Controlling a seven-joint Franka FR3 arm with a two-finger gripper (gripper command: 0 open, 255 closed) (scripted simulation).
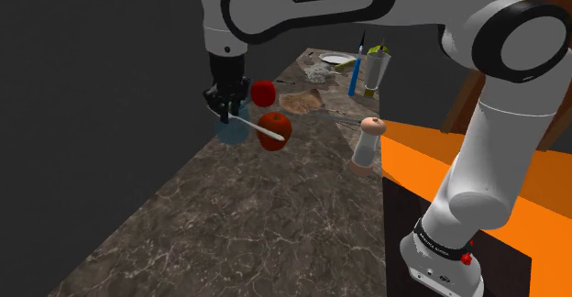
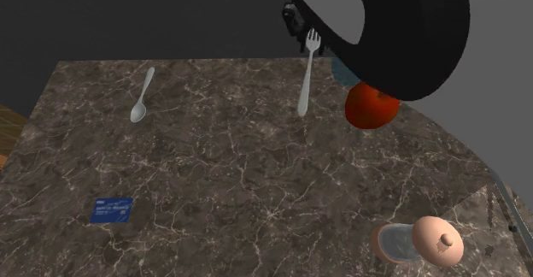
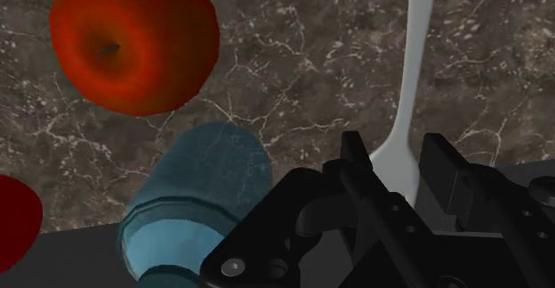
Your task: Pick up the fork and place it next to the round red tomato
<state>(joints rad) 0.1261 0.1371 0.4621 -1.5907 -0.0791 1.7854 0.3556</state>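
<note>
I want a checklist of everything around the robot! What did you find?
Surface: dark marbled counter.
Job's things: fork clasped in the hand; tomato nearby.
Clutter: blue jar, second red fruit, spoon, shaker, blue card, plate at the far end.
Hand: shut on the fork.
Cables: nothing seen.
Surroundings: orange stand, dark wall behind.
</note>
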